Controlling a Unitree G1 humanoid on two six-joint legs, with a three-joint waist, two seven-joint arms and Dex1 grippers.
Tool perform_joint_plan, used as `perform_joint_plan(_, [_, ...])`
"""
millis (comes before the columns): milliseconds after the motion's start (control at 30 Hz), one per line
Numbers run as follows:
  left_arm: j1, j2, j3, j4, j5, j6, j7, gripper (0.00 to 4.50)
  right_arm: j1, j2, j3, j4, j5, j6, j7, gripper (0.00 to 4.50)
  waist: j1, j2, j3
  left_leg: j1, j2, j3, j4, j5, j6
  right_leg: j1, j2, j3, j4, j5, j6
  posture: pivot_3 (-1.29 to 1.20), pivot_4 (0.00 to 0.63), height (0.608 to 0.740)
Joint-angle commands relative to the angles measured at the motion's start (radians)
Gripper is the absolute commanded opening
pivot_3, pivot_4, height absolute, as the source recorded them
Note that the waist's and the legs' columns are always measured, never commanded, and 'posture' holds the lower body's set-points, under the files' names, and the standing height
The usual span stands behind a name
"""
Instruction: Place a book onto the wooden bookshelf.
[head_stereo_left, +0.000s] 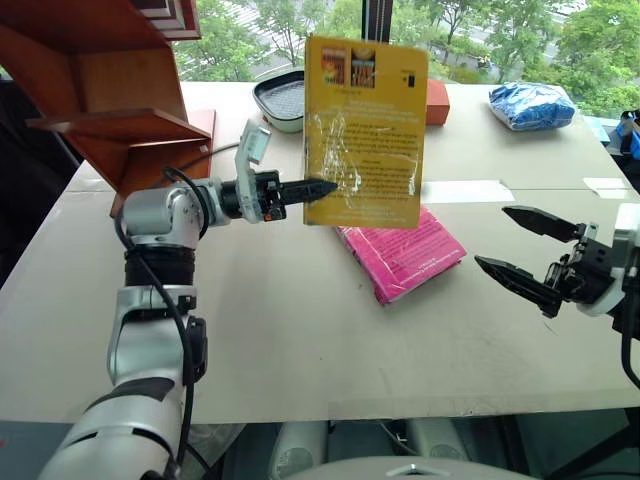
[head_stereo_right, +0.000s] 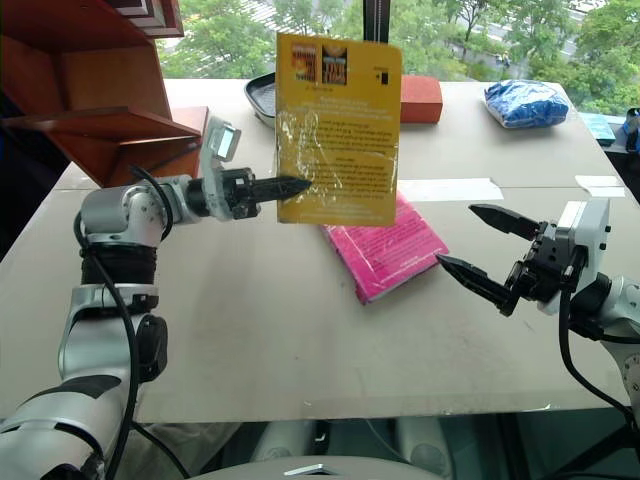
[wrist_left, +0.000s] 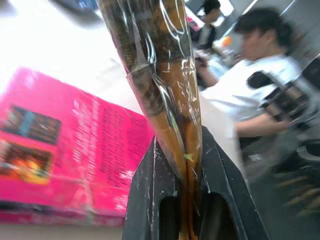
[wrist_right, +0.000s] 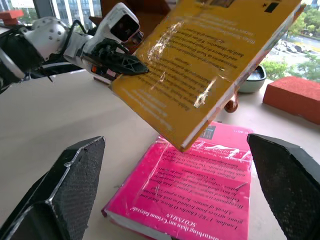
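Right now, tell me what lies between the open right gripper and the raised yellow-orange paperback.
In the right wrist view, the magenta-pink book lies flat on the table between the right gripper and the yellow-orange paperback, which hangs above it.

A magenta-pink book (head_stereo_left: 402, 251) lies flat on the table (head_stereo_left: 300, 340); a red block (head_stereo_right: 420, 98), a blue bag (head_stereo_left: 531, 105) and a green pan (head_stereo_left: 281, 100) sit at its far side.

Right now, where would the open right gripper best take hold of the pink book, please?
Probably by the pink book's long right edge, coming in low from the right gripper's own side. It lies flat on the table, so only its edges offer purchase, and the yellow book hangs over its far end.
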Motion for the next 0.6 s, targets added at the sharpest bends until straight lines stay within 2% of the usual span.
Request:
perform_joint_plan(33, [-0.046,0.071,0.001,-0.211,0.128,-0.293,0.120,0.02,-0.090,0.015,0.011,0.035,0.027,-0.011,-0.002,4.50,0.000,0.000,0.000,0.000,0.000,0.000,0.000,0.000,0.000,0.000,0.000,0.000,0.000,0.000,0.000,0.00,0.150,0.740])
perform_joint_plan(100, [-0.061,0.156,-0.053,-0.238,0.282,-0.559,0.148,0.02,-0.149,0.036,0.034,0.068,0.030,-0.010,-0.007,4.50,-0.001,0.000,0.000,0.001,-0.002,0.001,0.000,0.000,0.000,0.000,0.000,0.000,0.000,0.000,0.000,0.00,0.150,0.740])
perform_joint_plan(167, [-0.088,0.230,-0.068,-0.217,0.384,-0.746,0.191,0.02,-0.195,0.058,0.052,0.093,0.032,-0.012,-0.006,4.50,-0.003,0.000,0.000,0.001,-0.002,0.001,-0.001,0.000,0.000,0.000,0.001,0.001,0.000,0.000,0.000,0.00,0.150,0.740])
perform_joint_plan(300, [-0.089,0.457,-0.103,-0.059,0.614,-1.099,0.263,0.02,-0.268,0.089,0.080,0.137,0.031,-0.015,0.012,4.50,-0.005,0.001,0.000,0.001,-0.003,0.002,-0.001,0.000,0.000,0.000,0.001,0.001,-0.001,0.000,0.000,0.00,0.150,0.740])
perform_joint_plan(467, [-0.035,0.640,-0.104,0.142,0.744,-1.282,0.344,0.02,-0.307,0.105,0.102,0.169,0.016,-0.025,0.035,4.50,-0.004,0.002,0.000,0.001,-0.003,0.002,-0.002,0.000,0.000,0.000,0.001,0.001,-0.001,0.000,0.000,0.00,0.150,0.740])
perform_joint_plan(600, [-0.025,0.743,-0.109,0.328,0.824,-1.386,0.441,0.02,-0.341,0.118,0.108,0.166,0.028,-0.018,0.028,4.50,-0.003,0.000,0.001,0.000,-0.002,0.002,-0.001,0.000,0.000,-0.001,0.001,0.000,-0.001,0.000,0.000,0.00,0.150,0.740])
